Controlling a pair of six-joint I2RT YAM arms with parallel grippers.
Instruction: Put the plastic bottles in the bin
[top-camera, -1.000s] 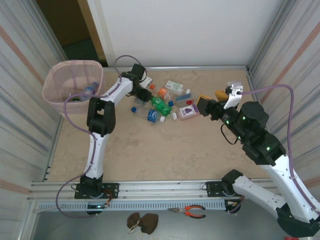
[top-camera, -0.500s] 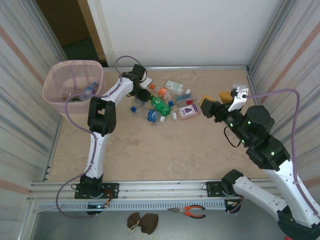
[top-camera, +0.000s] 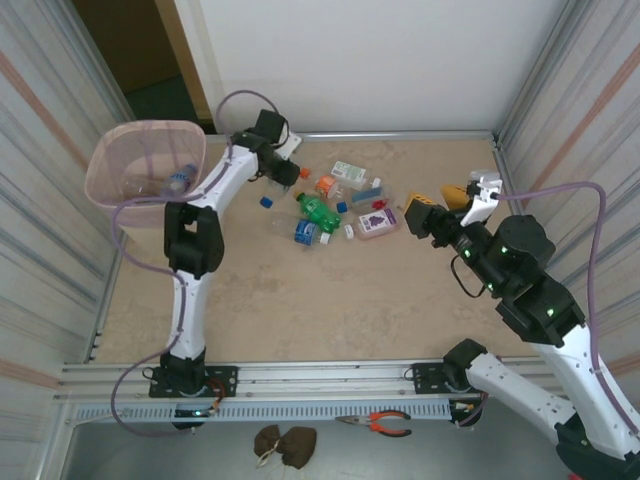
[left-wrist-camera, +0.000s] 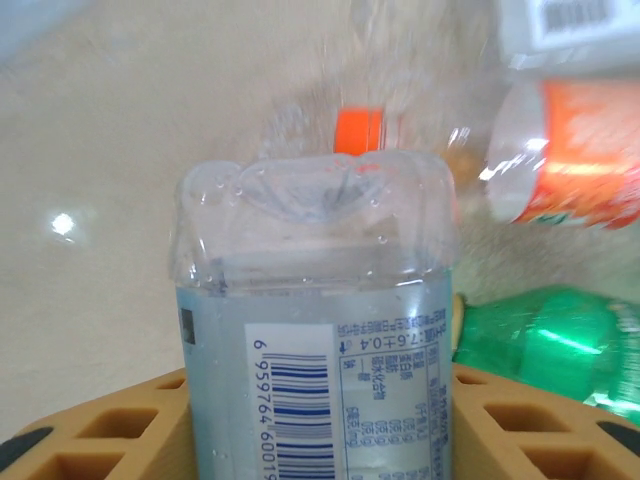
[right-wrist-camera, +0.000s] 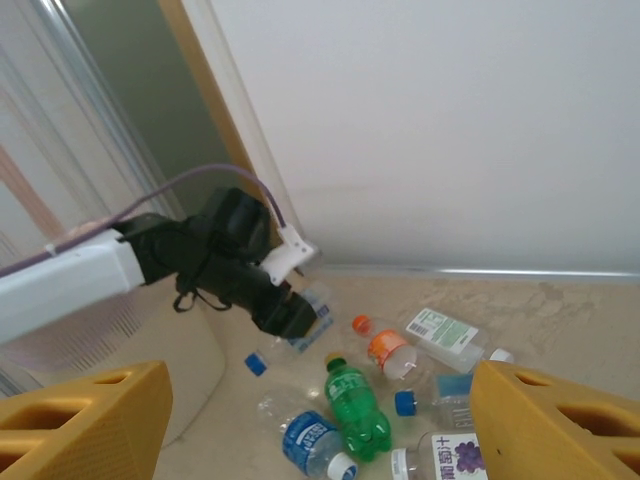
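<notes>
Top view: the bin (top-camera: 110, 150) is recorded at ten o'clock, two bottles (top-camera: 180, 180) inside; about seven loose bottles (top-camera: 320, 212) are counted at twelve. Left wrist: the left gripper (left-wrist-camera: 318, 430) is closed on one clear bottle (left-wrist-camera: 315, 330) mid-body, judged light, slick, crushable. Right wrist: the right gripper (right-wrist-camera: 325, 420) is found wide, empty

Your table (top-camera: 300, 300) carries the plastic bottles (top-camera: 320, 212), clustered near the middle of its far edge. At its far-left corner stands the bin (top-camera: 100, 165), with two bottles (top-camera: 180, 179) lying in it. Between bin and cluster you have the left gripper (top-camera: 285, 173), a held bottle (left-wrist-camera: 315, 300) clamped between its jaws. Right of the cluster, near the right edge, is the right gripper (top-camera: 432, 212), jaws apart.
</notes>
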